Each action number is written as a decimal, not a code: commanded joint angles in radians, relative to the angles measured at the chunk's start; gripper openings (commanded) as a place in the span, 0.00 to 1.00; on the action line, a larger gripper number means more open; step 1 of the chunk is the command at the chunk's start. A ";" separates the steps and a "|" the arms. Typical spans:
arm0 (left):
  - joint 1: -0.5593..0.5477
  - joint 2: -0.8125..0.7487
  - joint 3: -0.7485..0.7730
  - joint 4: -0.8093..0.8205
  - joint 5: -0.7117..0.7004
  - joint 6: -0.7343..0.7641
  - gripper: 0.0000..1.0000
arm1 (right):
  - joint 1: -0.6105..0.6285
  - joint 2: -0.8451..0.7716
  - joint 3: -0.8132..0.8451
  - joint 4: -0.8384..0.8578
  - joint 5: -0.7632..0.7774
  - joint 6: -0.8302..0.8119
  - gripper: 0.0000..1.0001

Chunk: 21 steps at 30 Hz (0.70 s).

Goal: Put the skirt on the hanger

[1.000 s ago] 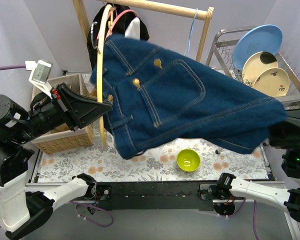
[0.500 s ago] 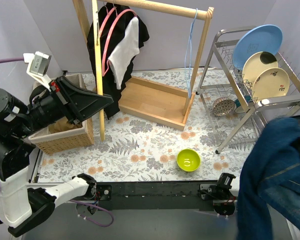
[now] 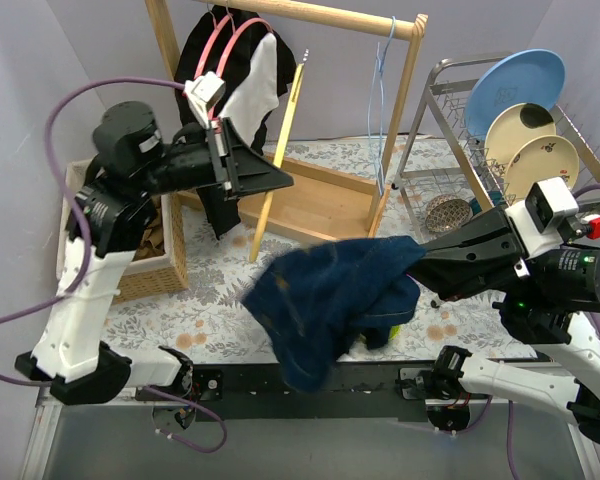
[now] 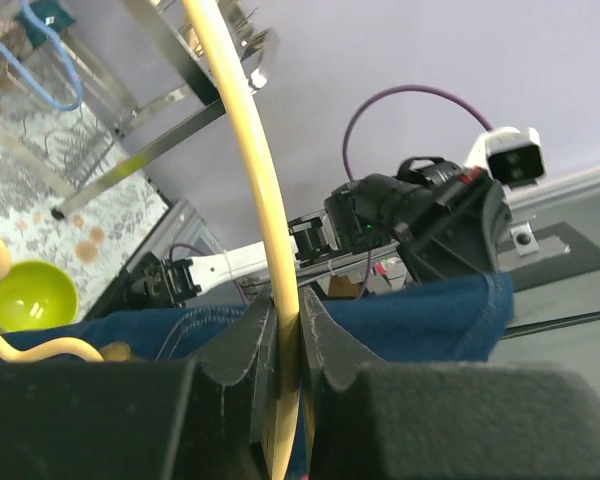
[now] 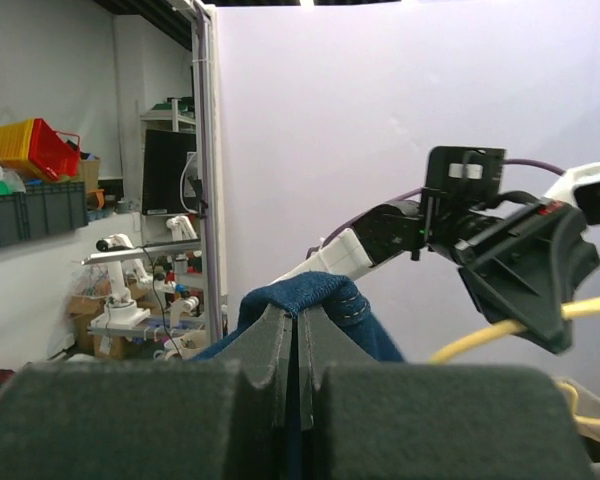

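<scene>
— Where is the skirt?
— The denim skirt [image 3: 330, 300] hangs bunched over the near middle of the counter [image 3: 210, 310], and its lowest fold drapes past the near edge. The right gripper [image 3: 417, 262] is clenched on its right-hand side, jaws pressed together on the cloth.
— And the hanger?
— The yellow hanger [image 3: 278, 150] is pinched tight in the left gripper [image 3: 285, 182]. It is tilted, with its top toward the far right and its low end above the counter by the rack's wooden base [image 3: 320, 205]. That low end comes close to the skirt's far-left corner; I cannot tell whether they touch.
— Room to move?
— Open patterned counter lies left of the skirt, up to the wicker basket [image 3: 155, 275]. Behind the hanger stands the clothes rack [image 3: 320, 14], carrying a black garment [image 3: 192, 55] and a blue hanger [image 3: 383, 80]. The dish rack [image 3: 435, 180] with plates [image 3: 520, 80] crowds the far right. A green bowl [image 4: 25, 300] sits under the skirt's near-right fold, mostly covered from above.
</scene>
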 commanded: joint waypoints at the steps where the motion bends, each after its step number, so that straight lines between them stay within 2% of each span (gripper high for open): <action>1: 0.003 0.056 0.007 0.071 0.052 -0.034 0.00 | 0.001 -0.043 0.015 0.145 0.042 0.021 0.01; 6: 0.004 0.165 0.066 0.074 0.042 -0.028 0.00 | 0.001 -0.052 -0.064 0.197 0.032 0.056 0.01; 12: 0.023 0.279 0.168 0.111 0.012 -0.051 0.00 | 0.001 0.002 -0.106 0.295 -0.116 0.144 0.01; 16: 0.052 0.317 0.167 0.194 0.036 -0.097 0.00 | 0.001 0.023 -0.170 0.407 -0.198 0.225 0.01; 21: 0.105 0.348 0.164 0.253 0.047 -0.108 0.00 | 0.001 0.013 -0.238 0.473 -0.235 0.247 0.01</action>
